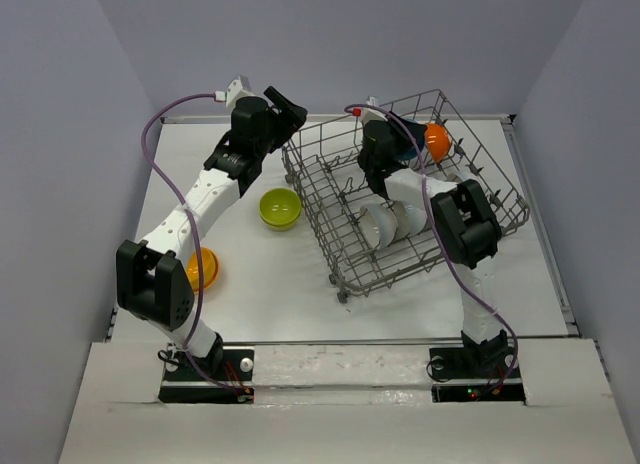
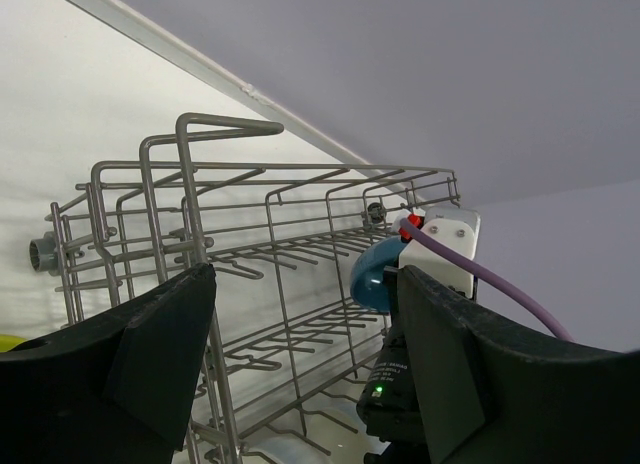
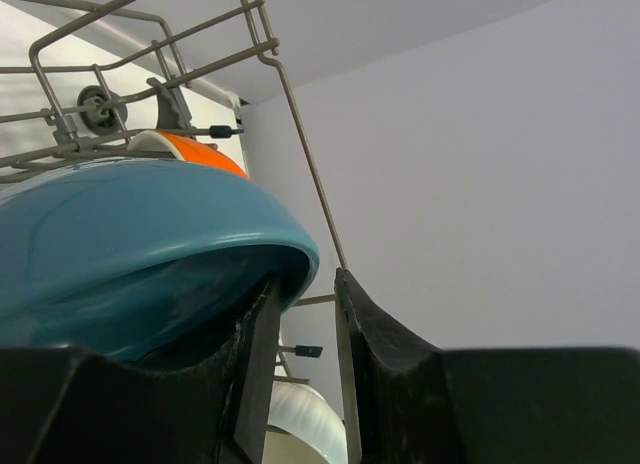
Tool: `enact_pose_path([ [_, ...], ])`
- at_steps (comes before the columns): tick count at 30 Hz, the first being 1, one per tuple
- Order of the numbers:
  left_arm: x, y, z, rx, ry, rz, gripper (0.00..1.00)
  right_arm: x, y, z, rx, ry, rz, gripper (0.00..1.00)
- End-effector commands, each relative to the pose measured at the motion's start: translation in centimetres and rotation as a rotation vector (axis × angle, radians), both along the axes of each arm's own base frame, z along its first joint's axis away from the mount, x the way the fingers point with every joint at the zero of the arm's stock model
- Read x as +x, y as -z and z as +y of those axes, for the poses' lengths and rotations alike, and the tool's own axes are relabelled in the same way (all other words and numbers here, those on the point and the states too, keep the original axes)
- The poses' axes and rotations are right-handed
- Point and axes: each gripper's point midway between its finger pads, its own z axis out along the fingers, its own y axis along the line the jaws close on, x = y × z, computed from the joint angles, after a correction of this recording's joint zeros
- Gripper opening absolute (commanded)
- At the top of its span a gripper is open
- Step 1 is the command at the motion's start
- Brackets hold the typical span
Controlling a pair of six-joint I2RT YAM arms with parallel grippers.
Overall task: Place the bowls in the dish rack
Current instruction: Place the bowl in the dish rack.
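The grey wire dish rack stands right of centre, turned at an angle. My right gripper is inside it at the back, next to a blue bowl. In the right wrist view the blue bowl's rim sits over my left fingertip. The jaws are slightly apart, with a gap to the other finger. An orange bowl stands behind it, and several white bowls stand in the rack's front rows. My left gripper is open and empty by the rack's far left corner.
A lime green bowl sits on the table left of the rack. Another orange bowl lies near my left arm's elbow. Grey walls close in the table at the back and sides. The left wrist view shows the blue bowl through the rack's wires.
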Motion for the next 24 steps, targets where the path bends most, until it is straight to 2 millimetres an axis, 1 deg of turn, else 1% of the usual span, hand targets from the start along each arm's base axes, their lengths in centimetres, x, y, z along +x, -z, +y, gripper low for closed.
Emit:
enact_pose_path([
  [1,-0.1,-2.0,0.2,-0.015,0.002,-0.068,0.82,-0.1,-1.1,0.2,0.047,0.0,-0.059,0.34],
  [3,-0.1,-2.0,0.2,-0.015,0.002,-0.068,0.82,-0.1,-1.2,0.3,0.049,0.0,-0.059,0.36],
  [6,-0.2,-2.2,0.2,-0.014,0.0,-0.072,0.82,0.0,-1.4,0.3,0.066,0.001,-0.065,0.41],
  [9,-0.1,-1.9,0.3,-0.012,-0.004,-0.068,0.82,-0.2,-2.4,0.3,0.107,-0.011,-0.086,0.5],
  [12,-0.1,-1.9,0.3,-0.01,-0.005,-0.068,0.82,-0.5,-2.7,0.3,0.133,-0.033,-0.089,0.55],
  [13,-0.1,-1.9,0.3,-0.008,-0.005,-0.069,0.82,-0.6,-2.9,0.3,0.143,-0.04,-0.092,0.59],
  [14,-0.1,-2.1,0.4,-0.01,-0.005,-0.071,0.82,-0.7,-3.5,0.4,0.173,-0.052,-0.115,0.6],
  [16,-0.1,-2.0,0.4,-0.007,-0.007,-0.071,0.82,-0.9,-3.8,0.3,0.184,-0.058,-0.109,0.65],
  [17,-0.2,-2.2,0.5,-0.006,-0.009,-0.074,0.82,-1.1,-4.3,0.3,0.197,-0.061,-0.121,0.66],
  [19,-0.2,-2.2,0.5,-0.007,-0.009,-0.075,0.82,-1.2,-4.7,0.2,0.207,-0.066,-0.13,0.68],
  [20,-0.2,-2.2,0.5,-0.005,-0.01,-0.076,0.82,-1.4,-5.5,0.2,0.228,-0.071,-0.149,0.69],
  [23,-0.2,-2.1,0.6,-0.004,-0.013,-0.075,0.82,-1.8,-6.8,0.1,0.264,-0.082,-0.183,0.72],
  [24,-0.2,-2.1,0.6,-0.002,-0.014,-0.075,0.82,-2.2,-7.9,0.0,0.277,-0.091,-0.195,0.73],
])
